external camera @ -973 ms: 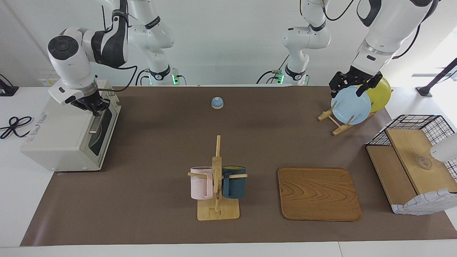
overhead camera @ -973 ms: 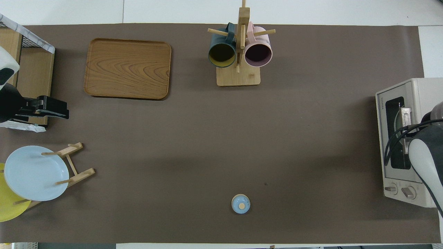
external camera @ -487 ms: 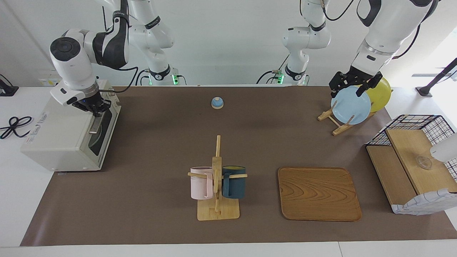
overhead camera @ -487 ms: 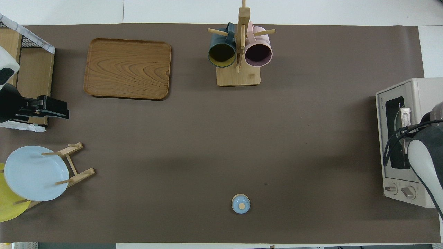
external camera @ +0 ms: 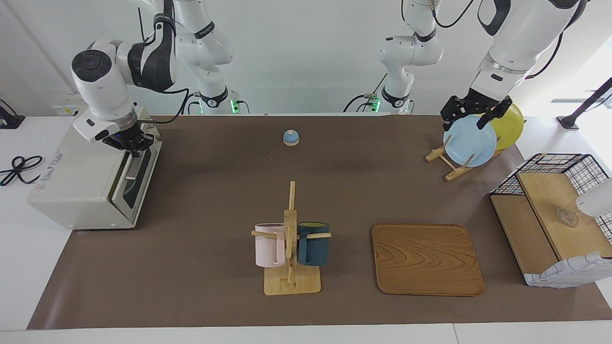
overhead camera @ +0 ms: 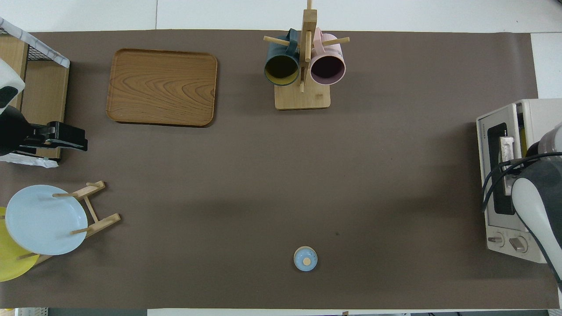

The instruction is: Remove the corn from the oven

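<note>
Swung out a little from the top since a second ago: dark glass door of the boxy off-white toaster oven, now tilted and showing a narrow gap along its upper edge. Drawn outward with it: right claw, shut at the middle of the metal bar handle.

Bright yellow corn cob: not plainly in sight, judged to be inside the oven. Only a thin yellowish sliver in the gap from overhead; cannot tell whether corn or lining.

Risks from here, as judgement:
- Claw shut near the middle of the handle, not around it. Could twist or slip off as the door drops, letting the door snap back or fall open hard.
- Pulling outward rather than along the door's arc could drag the light oven across the table or tip it forward.
- Door left half open would block a reach for the corn; a round, tapering cob may roll on the wire rack or squirt from a pinch.
- Cable looped at the right wrist, close to the oven top; could snag.

Well apart from the oven, at the left arm's end of the table: left claw, released and wide, holding nothing, waiting off to one side of the blue plate in a wooden rack. No hazard to the oven work from there.
</note>
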